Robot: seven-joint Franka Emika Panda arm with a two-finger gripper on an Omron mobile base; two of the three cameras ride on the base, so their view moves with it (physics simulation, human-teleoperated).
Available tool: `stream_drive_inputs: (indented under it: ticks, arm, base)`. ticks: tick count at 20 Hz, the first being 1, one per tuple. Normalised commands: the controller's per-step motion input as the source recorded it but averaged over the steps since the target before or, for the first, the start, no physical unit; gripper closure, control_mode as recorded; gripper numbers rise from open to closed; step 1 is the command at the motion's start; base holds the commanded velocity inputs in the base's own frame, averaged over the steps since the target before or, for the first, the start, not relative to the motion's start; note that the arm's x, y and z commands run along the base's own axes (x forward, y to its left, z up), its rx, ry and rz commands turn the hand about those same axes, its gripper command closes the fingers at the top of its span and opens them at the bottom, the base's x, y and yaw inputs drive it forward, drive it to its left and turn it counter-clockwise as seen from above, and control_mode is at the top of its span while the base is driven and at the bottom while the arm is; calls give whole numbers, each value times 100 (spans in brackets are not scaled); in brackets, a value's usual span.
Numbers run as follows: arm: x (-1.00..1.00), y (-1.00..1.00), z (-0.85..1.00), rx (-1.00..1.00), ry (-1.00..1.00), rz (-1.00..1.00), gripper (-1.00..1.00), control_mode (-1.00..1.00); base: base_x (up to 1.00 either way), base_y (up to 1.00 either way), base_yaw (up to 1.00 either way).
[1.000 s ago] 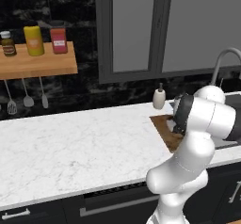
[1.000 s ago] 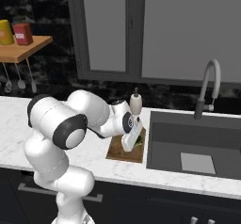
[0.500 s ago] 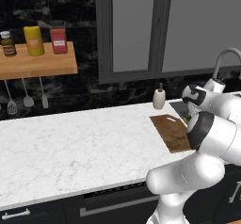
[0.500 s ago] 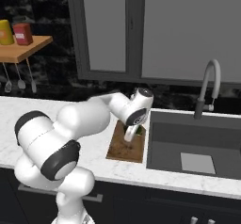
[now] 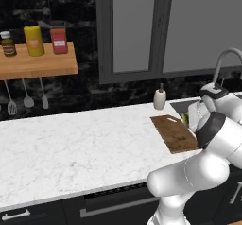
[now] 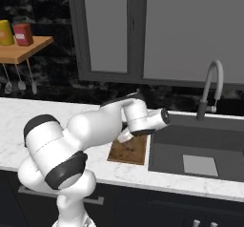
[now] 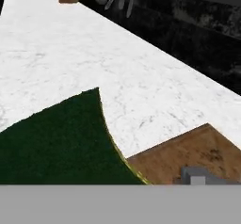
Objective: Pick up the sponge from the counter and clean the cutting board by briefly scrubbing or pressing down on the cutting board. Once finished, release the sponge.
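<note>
One sponge [image 7: 56, 143] beside cutting board [image 7: 188, 157] corner | open counter [image 7: 70, 53] beyond | hand grip unclear

Kitchen setting: marble counter [image 5: 71, 148], sink [image 6: 200, 149] with faucet [image 6: 211, 87], wall shelf [image 5: 38, 65] of jars, hanging utensils [image 5: 26, 99].

Glossy white arm [image 6: 90, 128] w/ rounded segments, dark grey joint caps, black bands btwn links
</note>
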Motion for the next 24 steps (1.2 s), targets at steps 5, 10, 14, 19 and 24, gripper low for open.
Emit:
stream_drive_inputs:
  ticks: [5,10,14,19,24]
  arm:
    - [0,0,-11,29,8,-11,-100,-100]
    - [12,0,-29,8,22,-14,-100,-100]
    - [6,-8,-50,8,1,-8,-100,-100]
    - [1,-18,-86,8,-30,-1,-100,-100]
    - [43,-26,-77,19,-11,-7,-100,-100]
  base:
    - [0,0,0]
    - [0,0,0]
    - [0,0,0]
    - [0,0,0]
    - [0,0,0]
